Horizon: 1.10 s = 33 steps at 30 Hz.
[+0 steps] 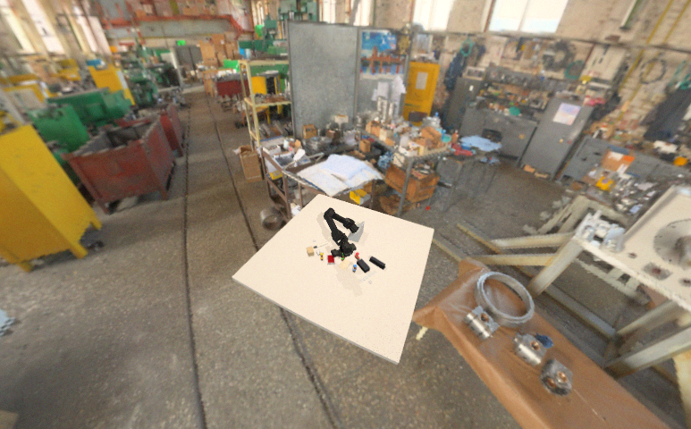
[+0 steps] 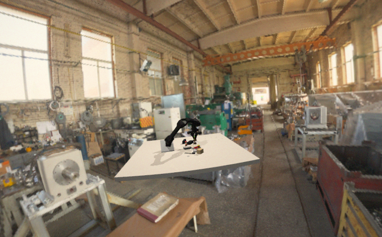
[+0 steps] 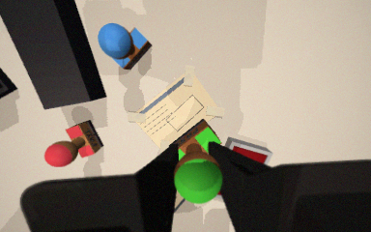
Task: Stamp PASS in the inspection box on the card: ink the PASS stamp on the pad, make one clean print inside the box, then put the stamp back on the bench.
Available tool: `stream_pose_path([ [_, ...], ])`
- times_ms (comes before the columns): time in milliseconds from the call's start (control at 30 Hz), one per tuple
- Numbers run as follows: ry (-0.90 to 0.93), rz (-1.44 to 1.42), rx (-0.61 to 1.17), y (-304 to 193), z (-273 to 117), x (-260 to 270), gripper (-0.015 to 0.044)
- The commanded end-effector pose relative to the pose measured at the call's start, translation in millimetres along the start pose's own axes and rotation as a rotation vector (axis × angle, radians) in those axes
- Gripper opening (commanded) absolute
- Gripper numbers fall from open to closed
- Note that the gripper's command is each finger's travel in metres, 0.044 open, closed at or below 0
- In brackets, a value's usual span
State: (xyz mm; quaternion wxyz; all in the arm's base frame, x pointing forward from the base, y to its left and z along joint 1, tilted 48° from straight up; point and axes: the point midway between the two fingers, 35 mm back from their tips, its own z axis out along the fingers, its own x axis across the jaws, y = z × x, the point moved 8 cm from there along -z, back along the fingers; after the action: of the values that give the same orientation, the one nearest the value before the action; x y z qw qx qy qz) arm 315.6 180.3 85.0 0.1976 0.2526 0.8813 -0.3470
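Note:
My gripper (image 1: pixel 342 256) (image 2: pixel 194 140) (image 3: pixel 193 148) is shut on the green-knobbed stamp (image 3: pixel 198 182), with its wooden base pointing down; the lettering on its side is too small to read. It is above the bench, near the lower right edge of the taped cream card (image 3: pixel 173 100) (image 1: pixel 345 263) in the wrist view. The inspection box (image 3: pixel 180 106) is a thin outline on the card, and no print shows in it. The stamp overlaps the card's lower corner in that view. The red ink pad (image 3: pixel 250 154) (image 1: pixel 330 259) is just right of the stamp, partly hidden by a finger.
A blue-knobbed stamp (image 3: pixel 115 41) stands beyond the card and a red-knobbed stamp (image 3: pixel 61 154) to its left. Two black blocks (image 3: pixel 42 48) (image 1: pixel 377 262) lie near them. A yellow stamp (image 1: pixel 322 256) and a tan block (image 1: pixel 310 250) (image 2: pixel 200 151) are beyond the pad.

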Motion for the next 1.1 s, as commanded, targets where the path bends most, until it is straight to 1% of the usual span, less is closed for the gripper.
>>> stream_pose_path([
  [0, 0.002, -0.061, -0.004, 5.9, -0.4, 4.6, 0.0],
  [1067, 0.005, -0.062, -0.01, 6.9, 19.9, 3.6, 0.0],
])
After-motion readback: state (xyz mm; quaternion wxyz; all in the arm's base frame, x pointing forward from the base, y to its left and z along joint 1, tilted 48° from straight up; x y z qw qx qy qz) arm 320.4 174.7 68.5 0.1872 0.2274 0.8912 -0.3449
